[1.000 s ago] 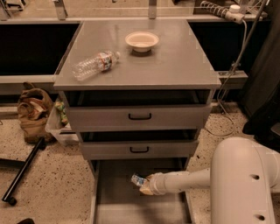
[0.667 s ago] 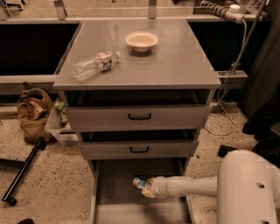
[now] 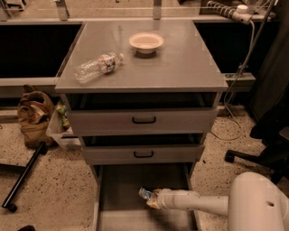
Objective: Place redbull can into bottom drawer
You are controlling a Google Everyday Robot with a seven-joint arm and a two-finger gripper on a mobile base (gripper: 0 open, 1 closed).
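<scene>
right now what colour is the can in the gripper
Silver and blue, camera view; the gripper holds the redbull can over the bottom drawer.

My gripper (image 3: 151,199) sits low in the frame, just right of centre. Speckled terrazzo floor (image 3: 54,180) spreads across the bottom. A grey cabinet (image 3: 180,67) fills the middle. A brown bag (image 3: 34,115) slumps at left, and a black chair base (image 3: 253,155) stands at right. A power strip (image 3: 230,10) lies upper right.

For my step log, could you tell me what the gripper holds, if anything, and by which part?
The gripper holds the redbull can by the end nearer the arm, over the bottom drawer; its other end sticks out.
</scene>
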